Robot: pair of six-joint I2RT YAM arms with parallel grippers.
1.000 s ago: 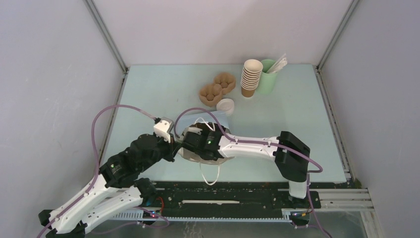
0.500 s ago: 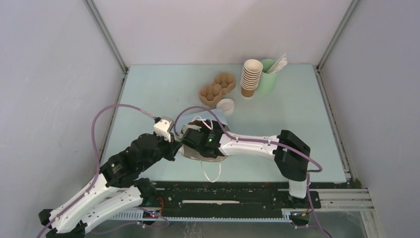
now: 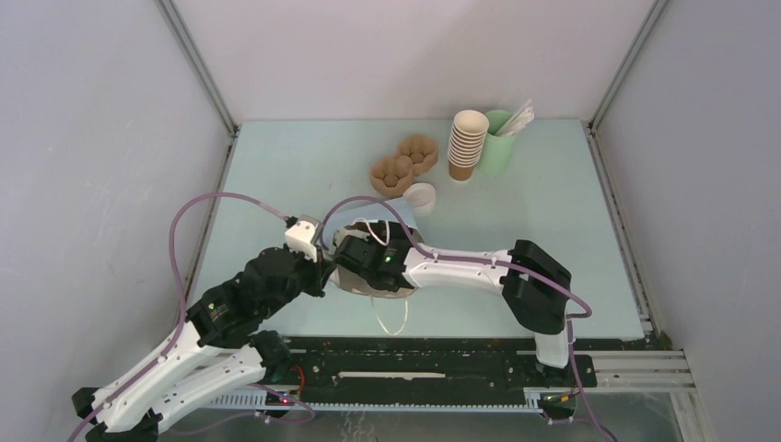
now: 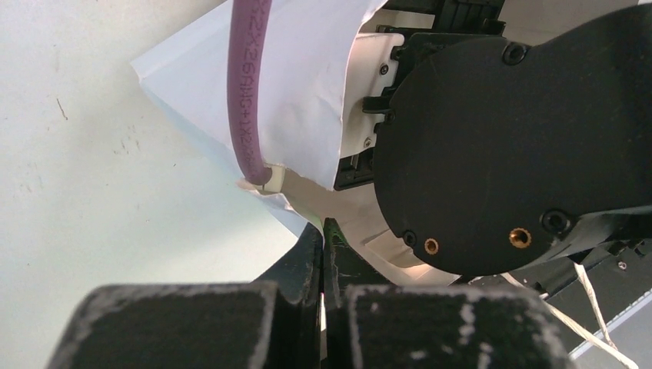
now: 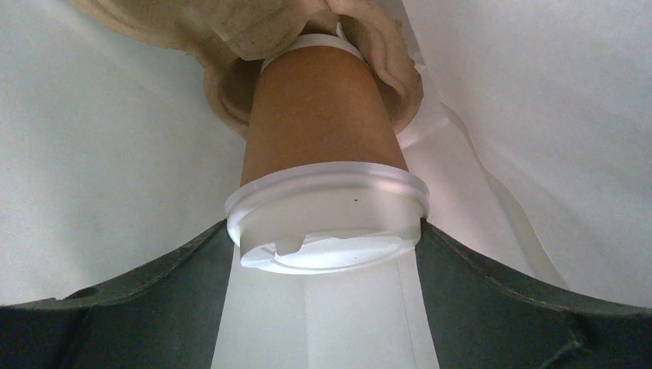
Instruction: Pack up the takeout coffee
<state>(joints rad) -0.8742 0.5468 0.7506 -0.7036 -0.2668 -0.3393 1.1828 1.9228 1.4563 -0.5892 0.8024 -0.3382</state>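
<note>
Crowding the mouth of the white paper bag (image 3: 411,224) near the front of the table (image 3: 304,166), both arms meet. The left gripper (image 4: 321,254) is pinched shut on the bag's edge, and the right gripper (image 5: 324,231) reaches inside, its fingers spread wide against either side of the white lid of the takeout coffee (image 5: 319,131). That cup sits inside the bag, its base seated in a pulp carrier (image 5: 231,31). From above, the right wrist and the bag hide the cup entirely. From the left wrist, the right arm's black housing (image 4: 507,146) and a purple cable (image 4: 247,92) block the bag's inside. Behind the bag lie a loose white lid (image 3: 421,197), a brown pulp tray (image 3: 403,164), a stack of brown cups (image 3: 467,145) and a green cup (image 3: 502,152) of sticks, all apart from the arms. The table is pale green and lightly scuffed, closed in by plain grey walls (image 3: 405,55) with metal corner posts.
</note>
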